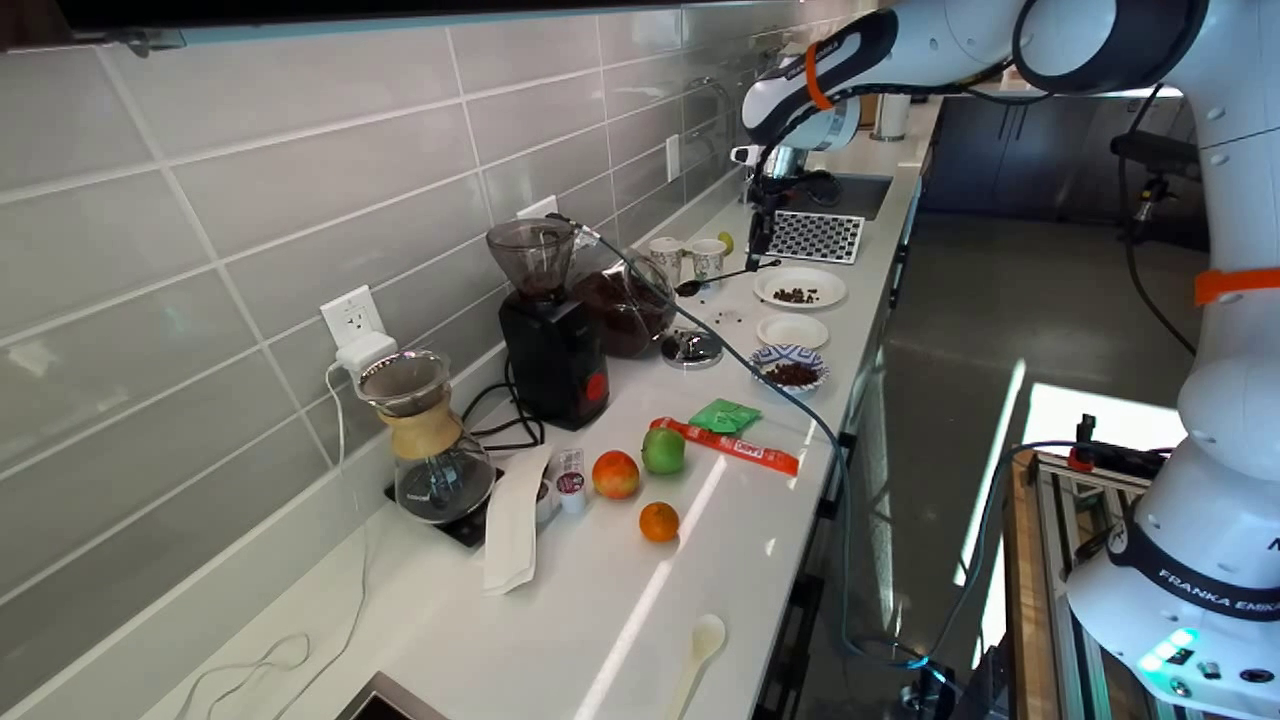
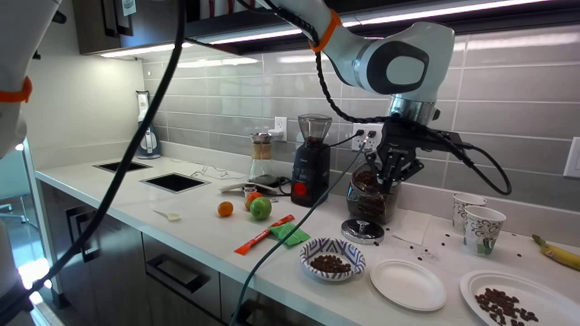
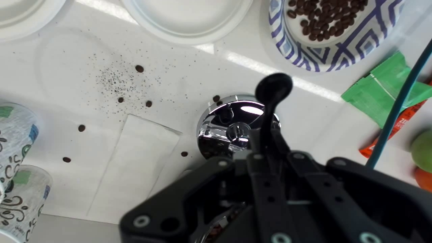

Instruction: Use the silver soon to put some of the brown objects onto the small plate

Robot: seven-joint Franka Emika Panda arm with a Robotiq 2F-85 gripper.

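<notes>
While the tool [image 3: 268, 143], jaws close together, held the spoon [image 3: 273, 90] by its handle, the small plate [image 2: 408, 285] lay apart from both, lower down on the table [image 2: 199, 226], between the patterned bowl [image 2: 332, 246] and the larger plate [image 2: 546, 294], which each carried brown beans [image 2: 330, 264].

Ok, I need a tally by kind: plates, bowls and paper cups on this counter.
Plates: 2 (small plate, larger plate)
Bowls: 1 (blue-patterned bowl)
Paper cups: 2 (wall-side cup, outer cup)
Total: 5
</notes>
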